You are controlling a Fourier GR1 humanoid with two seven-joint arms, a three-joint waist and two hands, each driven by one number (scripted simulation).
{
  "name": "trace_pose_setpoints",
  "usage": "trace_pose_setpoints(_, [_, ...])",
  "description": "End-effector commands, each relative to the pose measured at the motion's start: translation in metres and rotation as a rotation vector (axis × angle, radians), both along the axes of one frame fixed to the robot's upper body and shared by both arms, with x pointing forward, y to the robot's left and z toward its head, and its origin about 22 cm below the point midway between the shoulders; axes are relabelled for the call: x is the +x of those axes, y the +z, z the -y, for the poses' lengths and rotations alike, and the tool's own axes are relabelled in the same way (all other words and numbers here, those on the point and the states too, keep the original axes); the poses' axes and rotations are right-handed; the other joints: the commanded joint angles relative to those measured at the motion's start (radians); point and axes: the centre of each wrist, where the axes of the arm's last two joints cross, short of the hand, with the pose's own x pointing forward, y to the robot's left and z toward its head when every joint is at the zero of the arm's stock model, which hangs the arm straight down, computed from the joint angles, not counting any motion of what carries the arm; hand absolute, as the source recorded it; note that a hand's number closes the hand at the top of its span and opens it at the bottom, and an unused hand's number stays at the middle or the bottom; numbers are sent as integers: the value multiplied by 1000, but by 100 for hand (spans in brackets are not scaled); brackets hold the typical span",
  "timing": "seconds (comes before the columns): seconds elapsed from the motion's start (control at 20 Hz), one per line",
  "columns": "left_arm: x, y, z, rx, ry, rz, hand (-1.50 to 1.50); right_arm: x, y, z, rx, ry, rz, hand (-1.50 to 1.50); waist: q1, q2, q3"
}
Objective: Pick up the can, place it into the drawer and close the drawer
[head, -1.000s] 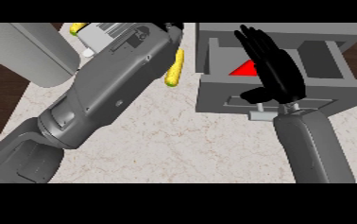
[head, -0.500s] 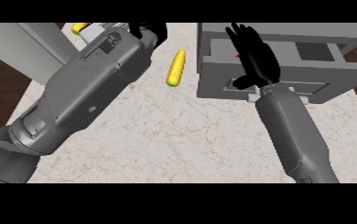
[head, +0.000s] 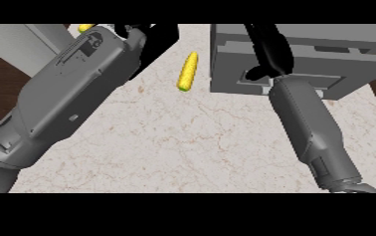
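Can: not in view, possibly hidden beneath my right hand [head: 268, 51]; I judge it light, stiff, slick, best taken round its side. Drawer [head: 330, 56]: under that hand, fingers straight. Corn [head: 187, 71]: left of it.

Bright, even light, counter [head: 191, 145] uniformly lit, right hand [head: 270, 51] a dark silhouette

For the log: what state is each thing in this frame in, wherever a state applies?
Drawer: looks not fully pushed in, a narrow strip of open compartment showing.
Right hand: open, fingers straight against the drawer's front.
Left hand: above the counter, beside the corn; grasp unclear.
Corn: lying flat on the counter, untouched.
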Motion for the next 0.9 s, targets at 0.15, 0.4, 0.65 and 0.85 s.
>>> trace_pose_setpoints(0.15, [-5, 3, -12, -2, 4, 10, -150, 14, -5, 1, 13, -63, 30, -150, 12, 25, 14])
trace_pose_setpoints(0.4, [-12, 6, -32, 16, -1, 11, -150, 17, -7, -10, 15, -87, 79, -150, 24, 21, 13])
trace_pose_setpoints(0.65, [-17, 18, -28, 9, -18, 10, -150, 37, 39, 9, 23, -122, 118, -150, 48, 29, 14])
trace_pose_setpoints(0.85, [-26, 24, -14, 11, -40, 21, -150, 43, 54, 11, -19, -141, 108, -150, 49, 30, 14])
